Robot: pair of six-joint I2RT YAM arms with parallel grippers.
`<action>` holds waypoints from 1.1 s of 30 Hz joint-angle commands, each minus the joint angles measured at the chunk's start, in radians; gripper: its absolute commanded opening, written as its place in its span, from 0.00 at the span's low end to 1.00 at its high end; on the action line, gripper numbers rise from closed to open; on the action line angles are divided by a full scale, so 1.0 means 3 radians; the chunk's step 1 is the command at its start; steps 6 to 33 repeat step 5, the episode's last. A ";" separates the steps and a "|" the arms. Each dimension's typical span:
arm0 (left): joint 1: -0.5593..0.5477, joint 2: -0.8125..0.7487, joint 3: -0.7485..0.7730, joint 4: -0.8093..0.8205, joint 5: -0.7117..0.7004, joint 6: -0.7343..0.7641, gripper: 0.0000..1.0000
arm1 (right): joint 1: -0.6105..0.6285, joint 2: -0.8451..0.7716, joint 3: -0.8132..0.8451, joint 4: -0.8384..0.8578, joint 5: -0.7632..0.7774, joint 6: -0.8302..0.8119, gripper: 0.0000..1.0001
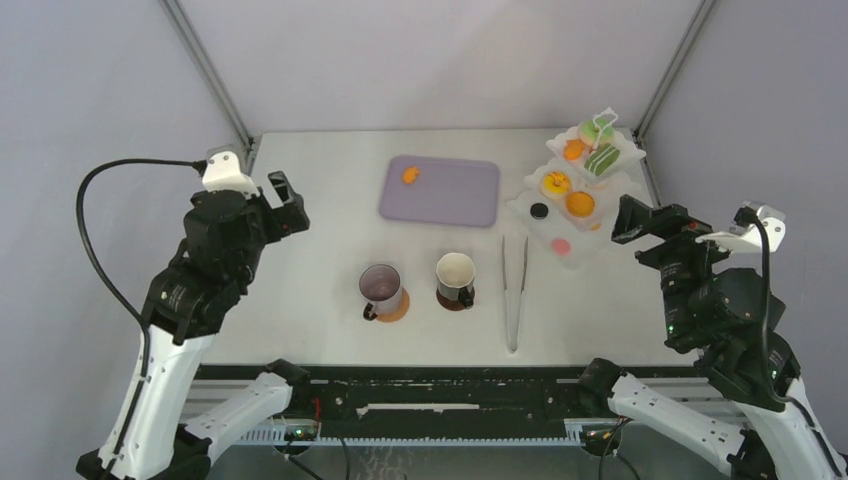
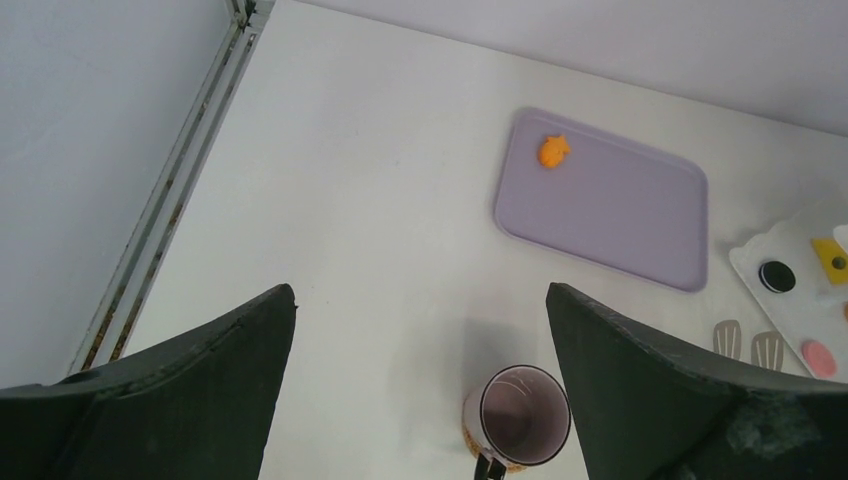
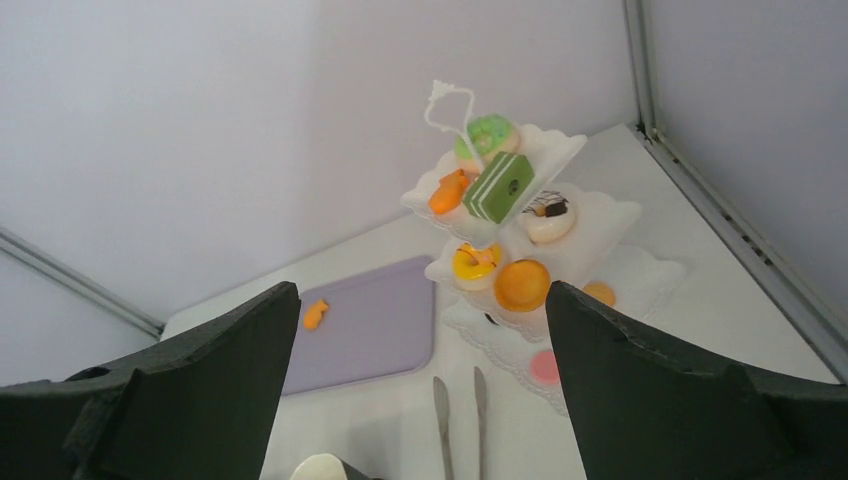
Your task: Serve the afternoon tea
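Note:
The mauve mug stands on an orange coaster at the table's front centre; it also shows in the left wrist view. The dark mug with white inside stands on its coaster beside it. The white three-tier stand at the back right holds several doughnuts and macarons. My left gripper is open and empty, raised at the left. My right gripper is open and empty, raised at the right, near the stand.
A lilac tray lies at the back centre with a small orange piece on it. Long white tongs lie right of the dark mug. Grey walls enclose the table on three sides.

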 commanded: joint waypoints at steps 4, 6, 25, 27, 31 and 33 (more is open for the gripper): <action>0.0015 -0.0003 -0.0111 0.0234 -0.0006 0.0115 1.00 | -0.0012 0.0046 -0.0023 0.0001 0.0131 -0.0126 1.00; 0.0015 -0.0016 -0.0116 0.0237 -0.0002 0.0119 1.00 | -0.0012 0.0050 -0.0023 0.0006 0.0134 -0.0126 1.00; 0.0015 -0.0016 -0.0116 0.0237 -0.0002 0.0119 1.00 | -0.0012 0.0050 -0.0023 0.0006 0.0134 -0.0126 1.00; 0.0015 -0.0016 -0.0116 0.0237 -0.0002 0.0119 1.00 | -0.0012 0.0050 -0.0023 0.0006 0.0134 -0.0126 1.00; 0.0015 -0.0016 -0.0116 0.0237 -0.0002 0.0119 1.00 | -0.0012 0.0050 -0.0023 0.0006 0.0134 -0.0126 1.00; 0.0015 -0.0016 -0.0116 0.0237 -0.0002 0.0119 1.00 | -0.0012 0.0050 -0.0023 0.0006 0.0134 -0.0126 1.00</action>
